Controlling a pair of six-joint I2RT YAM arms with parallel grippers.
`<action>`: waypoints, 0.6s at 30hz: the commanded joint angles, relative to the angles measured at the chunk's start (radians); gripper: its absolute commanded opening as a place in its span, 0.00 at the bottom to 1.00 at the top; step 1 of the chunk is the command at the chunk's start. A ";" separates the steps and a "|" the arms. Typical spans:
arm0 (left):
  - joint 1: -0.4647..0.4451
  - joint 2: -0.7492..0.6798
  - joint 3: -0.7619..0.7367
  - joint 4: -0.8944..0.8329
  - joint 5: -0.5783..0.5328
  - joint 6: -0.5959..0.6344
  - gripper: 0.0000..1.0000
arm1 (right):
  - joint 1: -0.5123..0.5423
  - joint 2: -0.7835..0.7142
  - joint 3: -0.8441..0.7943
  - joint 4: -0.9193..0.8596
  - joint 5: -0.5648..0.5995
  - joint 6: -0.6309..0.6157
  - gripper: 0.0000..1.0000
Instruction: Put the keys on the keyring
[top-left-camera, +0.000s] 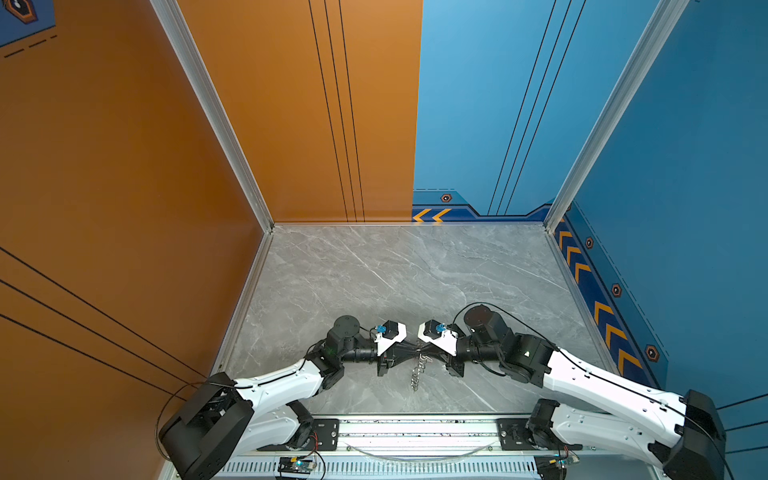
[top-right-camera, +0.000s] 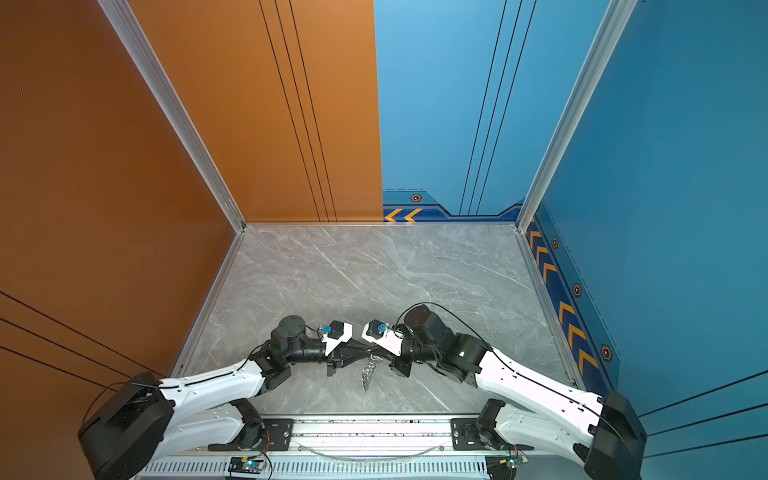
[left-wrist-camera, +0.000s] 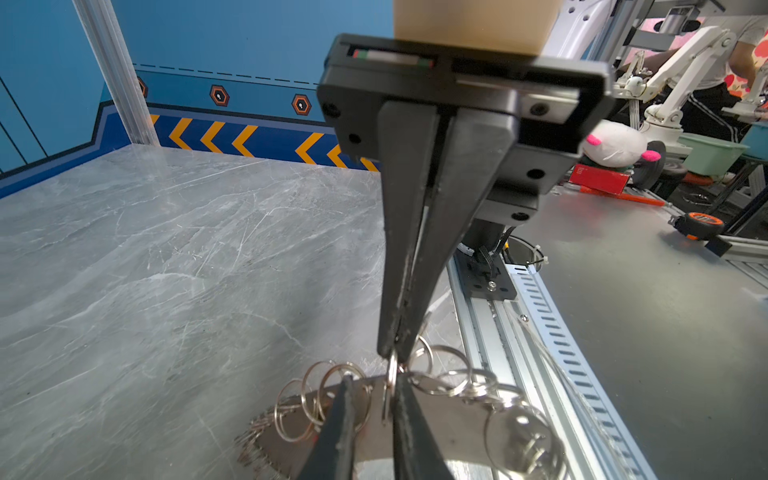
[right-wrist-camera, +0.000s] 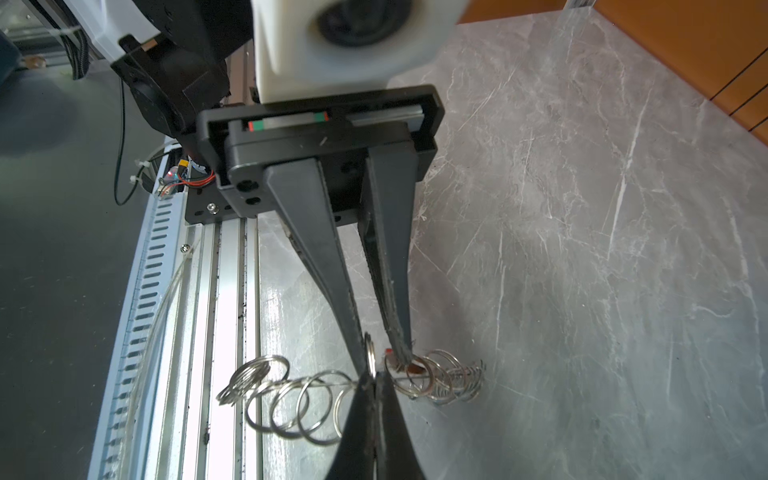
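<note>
The keyring hangs above the near middle of the table, one ring clamped in the right gripper, the left gripper slightly parted beside an orange-red key tag; threading looks unfinished.

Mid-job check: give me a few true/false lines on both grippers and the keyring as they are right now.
1. The right gripper is shut on the keyring. True.
2. The left gripper is clamped tight. False: its jaws stand apart.
3. The keyring lies flat on the table, away from both grippers. False: it hangs from where the gripper tips meet.
4. The two grippers meet tip to tip. True.
</note>
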 joint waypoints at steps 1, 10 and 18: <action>0.002 -0.026 0.025 -0.032 -0.016 0.021 0.23 | 0.033 0.020 0.102 -0.200 0.119 -0.093 0.00; 0.001 -0.029 0.031 -0.040 -0.015 0.011 0.19 | 0.075 0.087 0.202 -0.303 0.153 -0.152 0.00; 0.000 -0.016 0.039 -0.040 0.003 -0.001 0.14 | 0.097 0.130 0.222 -0.303 0.182 -0.162 0.00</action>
